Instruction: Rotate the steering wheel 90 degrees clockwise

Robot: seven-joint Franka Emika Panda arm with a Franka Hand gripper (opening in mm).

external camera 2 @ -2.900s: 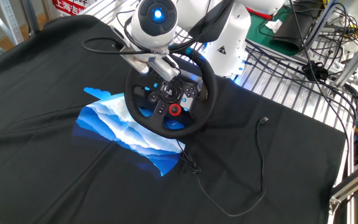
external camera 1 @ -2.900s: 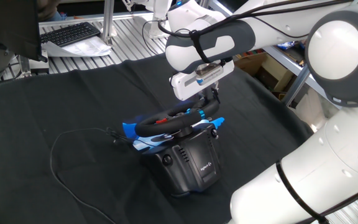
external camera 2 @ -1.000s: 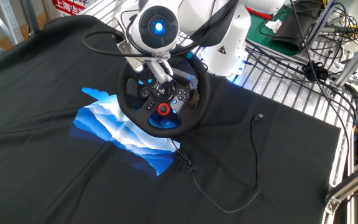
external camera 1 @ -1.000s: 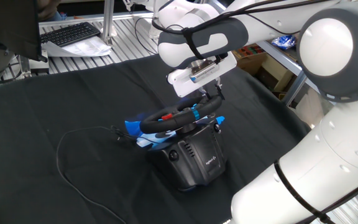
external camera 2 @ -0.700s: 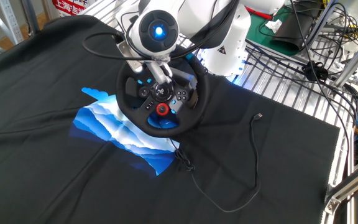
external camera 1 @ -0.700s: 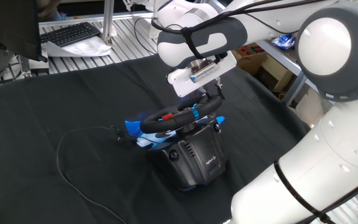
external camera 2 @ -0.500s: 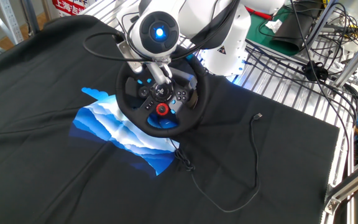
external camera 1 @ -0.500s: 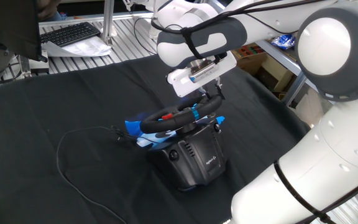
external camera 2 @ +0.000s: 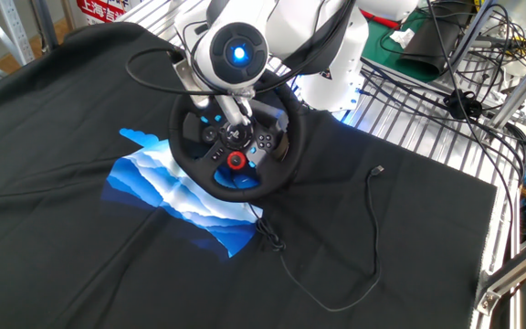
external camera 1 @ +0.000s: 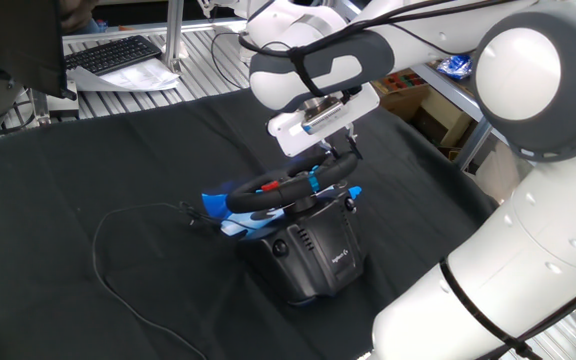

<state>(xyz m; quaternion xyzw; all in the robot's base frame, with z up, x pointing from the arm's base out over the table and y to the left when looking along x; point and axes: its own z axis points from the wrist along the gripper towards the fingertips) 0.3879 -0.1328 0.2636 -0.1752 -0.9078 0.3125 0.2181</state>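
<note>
The steering wheel [external camera 1: 280, 190] has a black rim, a blue stripe [external camera 1: 315, 180] and a red hub button [external camera 2: 236, 161]. It sits tilted on its boxy black base [external camera 1: 313, 255]. In the other fixed view its face [external camera 2: 190, 157] points at the camera, with the red button straight below the hub. My gripper [external camera 1: 339, 153] hangs at the rim's upper edge beside the blue stripe. Its fingers [external camera 2: 234, 115] are closed on the rim and holding it. The gripper head [external camera 2: 238, 53] hides the top of the rim.
A black cloth [external camera 1: 118, 150] covers the table. A blue and white printed patch [external camera 2: 167, 187] lies under the wheel. A thin black cable [external camera 1: 103, 265] loops from the base over the cloth, and its plug end [external camera 2: 379, 171] lies on the cloth. A keyboard [external camera 1: 113, 55] lies on the rack behind.
Since 2.9 s ago the wheel has turned a little clockwise and the whole unit has slid on the cloth. In the last second the wheel and the gripper stay still.
</note>
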